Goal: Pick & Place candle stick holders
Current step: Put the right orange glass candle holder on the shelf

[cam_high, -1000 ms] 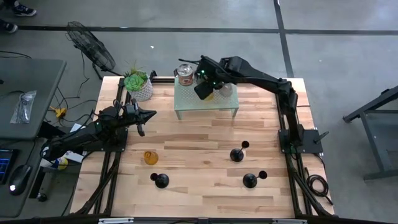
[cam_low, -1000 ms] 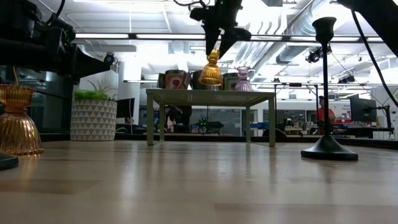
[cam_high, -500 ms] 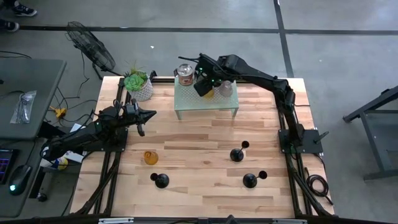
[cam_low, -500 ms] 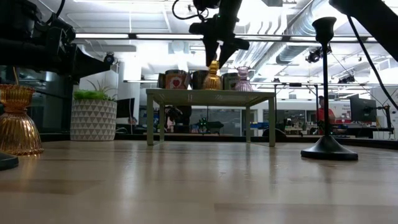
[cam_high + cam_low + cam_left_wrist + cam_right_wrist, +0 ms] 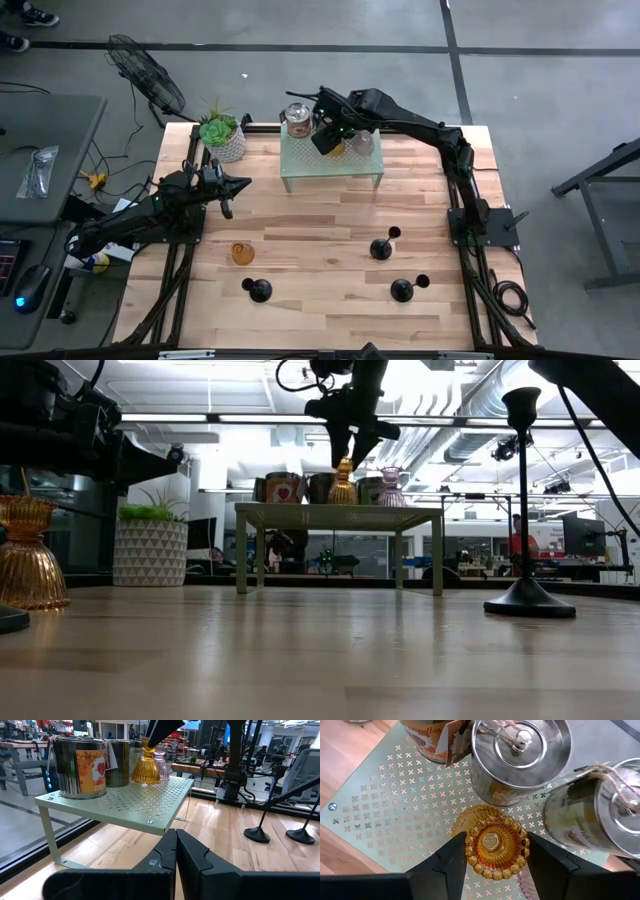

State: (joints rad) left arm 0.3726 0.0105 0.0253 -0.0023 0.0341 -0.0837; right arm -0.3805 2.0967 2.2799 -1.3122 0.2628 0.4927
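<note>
My right gripper (image 5: 327,135) is over the pale green shelf (image 5: 330,170) at the table's far middle, shut on an amber glass holder (image 5: 496,847) that stands on the shelf (image 5: 343,482). A pale pink holder (image 5: 362,143) and three silver tins (image 5: 520,755) stand beside it on the shelf. A second amber holder (image 5: 241,253) and three black stemmed holders (image 5: 258,290) (image 5: 381,247) (image 5: 402,290) stand on the table. My left gripper (image 5: 243,185) is shut and empty, held above the table's left side. My right gripper pinches the amber holder's scalloped top rim (image 5: 470,851) between its two fingers, one on each side. The fingers come from above, pointing down. The holder stands upright with its wide base (image 5: 145,776) on the shelf's perforated top.
A white pot with a green plant (image 5: 222,137) stands at the far left corner. The tins crowd the shelf's far side (image 5: 592,815). Bare wood lies between the shelf and the black holders. A fan (image 5: 145,75) and a desk stand beyond the table's left edge.
My right gripper has gone down and a little toward the far edge with the amber holder. The holder hung just clear of the shelf a second ago and now stands on it, between the tins and the pink holder.
</note>
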